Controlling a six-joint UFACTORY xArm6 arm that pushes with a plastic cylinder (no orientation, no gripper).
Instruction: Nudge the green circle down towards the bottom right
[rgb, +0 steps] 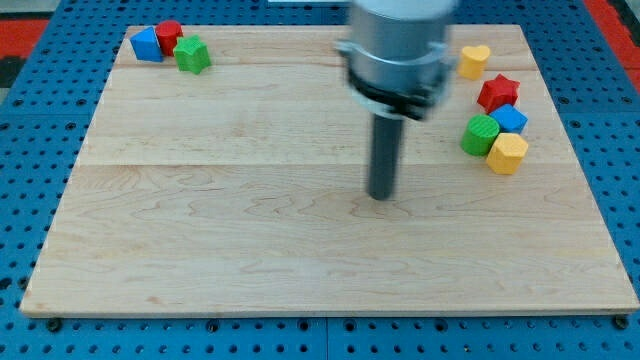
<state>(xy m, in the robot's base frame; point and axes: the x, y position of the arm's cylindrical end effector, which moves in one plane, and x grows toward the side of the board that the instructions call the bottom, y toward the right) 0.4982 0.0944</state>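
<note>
The green circle sits at the view's right on the wooden board, touching a yellow hexagon block below right and a blue block above right. A red star lies above those, and a yellow heart is further up. My tip is moving near the board's middle, well to the left of and a little below the green circle, apart from every block.
At the view's top left a blue block, a red block and a green block stand clustered. The board lies on a blue perforated table.
</note>
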